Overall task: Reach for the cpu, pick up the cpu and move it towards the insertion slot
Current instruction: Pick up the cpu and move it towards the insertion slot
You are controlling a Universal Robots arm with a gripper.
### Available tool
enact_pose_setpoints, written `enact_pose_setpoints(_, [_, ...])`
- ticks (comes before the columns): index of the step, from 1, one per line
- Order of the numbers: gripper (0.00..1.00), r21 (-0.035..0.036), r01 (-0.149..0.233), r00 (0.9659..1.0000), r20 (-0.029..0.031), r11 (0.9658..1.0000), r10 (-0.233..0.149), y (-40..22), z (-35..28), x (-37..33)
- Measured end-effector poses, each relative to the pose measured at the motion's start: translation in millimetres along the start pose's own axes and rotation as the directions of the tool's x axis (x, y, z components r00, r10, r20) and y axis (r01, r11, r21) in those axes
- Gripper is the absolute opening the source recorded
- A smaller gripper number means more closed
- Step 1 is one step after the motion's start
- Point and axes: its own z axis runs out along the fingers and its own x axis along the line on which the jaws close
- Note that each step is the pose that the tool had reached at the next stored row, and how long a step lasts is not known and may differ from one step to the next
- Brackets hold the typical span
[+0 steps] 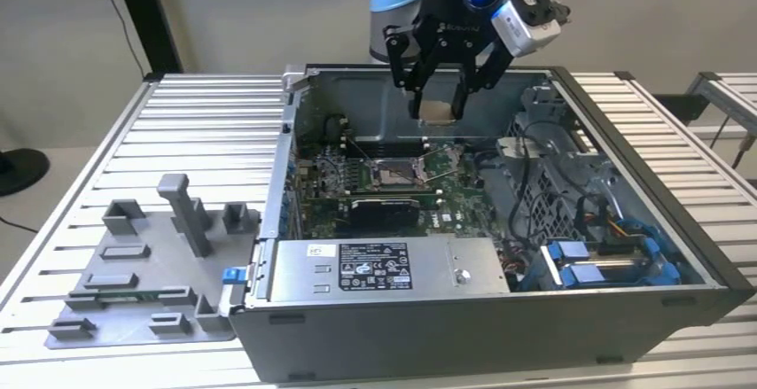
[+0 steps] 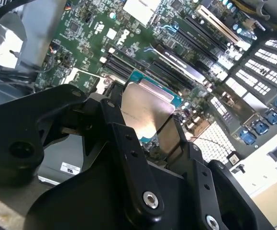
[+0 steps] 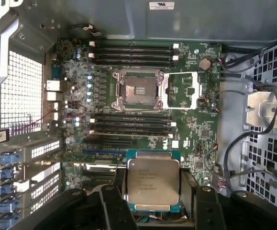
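My gripper (image 1: pixel 441 104) hangs over the open computer case, shut on the cpu (image 1: pixel 439 111), a small flat square chip held by its edges between the black fingers (image 3: pixel 113 196). In the first wrist view the cpu (image 3: pixel 152 184) shows its silvery top face with a teal rim. The insertion slot (image 3: pixel 138 91), a square socket with a shiny metal frame and dark centre, lies on the green board some way off from the chip. In the exterior view the insertion slot (image 1: pixel 395 173) sits below the held cpu and slightly toward the exterior view's left. The second wrist view shows the cpu (image 2: pixel 145 108) from close behind.
The case walls (image 1: pixel 284 167) ring the board. A power supply (image 1: pixel 378 269) fills the case's near side, with cables and blue connectors (image 1: pixel 591 260) to the exterior view's right. Memory slots (image 3: pixel 128 122) flank the socket. A grey fixture plate (image 1: pixel 154 274) with blocks lies on the slatted table.
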Motion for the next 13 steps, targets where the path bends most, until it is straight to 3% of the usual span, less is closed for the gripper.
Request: enact_pose_setpoints(13, [0.0,0.0001,0.0,1.0,0.0,1.0,0.0,14.7,1.5,-4.1])
